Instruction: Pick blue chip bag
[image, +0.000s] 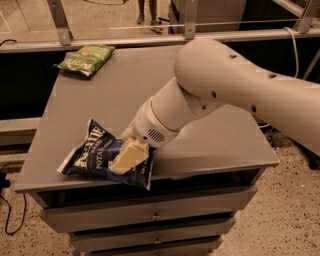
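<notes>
The blue chip bag is dark navy with white lettering and lies flat near the front left edge of the grey table. My gripper is cream-coloured and sits low over the right half of the bag, on or just above its surface. The white arm reaches to it from the right and hides the middle of the table. The bag's right end lies partly under the gripper.
A smaller green chip bag lies at the table's back left corner. The table has drawers along its front. A metal rail runs behind the table's far edge.
</notes>
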